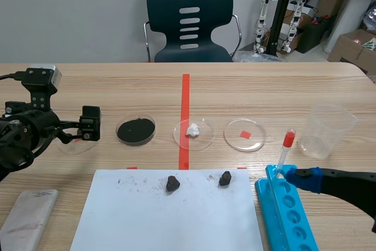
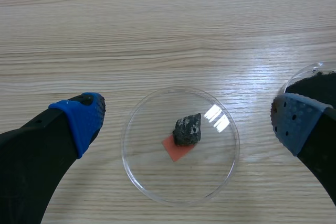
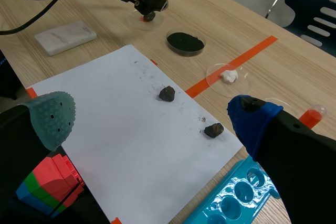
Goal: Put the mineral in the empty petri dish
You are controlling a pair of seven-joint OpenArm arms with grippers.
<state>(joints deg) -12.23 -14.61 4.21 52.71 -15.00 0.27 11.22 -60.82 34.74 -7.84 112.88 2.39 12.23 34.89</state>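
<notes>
A dark speckled mineral lies inside a clear petri dish, on a red tape square under the glass. My left gripper hangs open above this dish, one finger on each side. In the scene view the left gripper is at the far left over that dish. Two more dark minerals rest on the white paper sheet. An empty petri dish sits right of the tape line. My right gripper is open near the blue rack, holding nothing.
A dish of black powder and a dish with a white lump stand in the row. A clear plastic cup, a blue tube rack with a red-capped tube and a grey-white block are nearby.
</notes>
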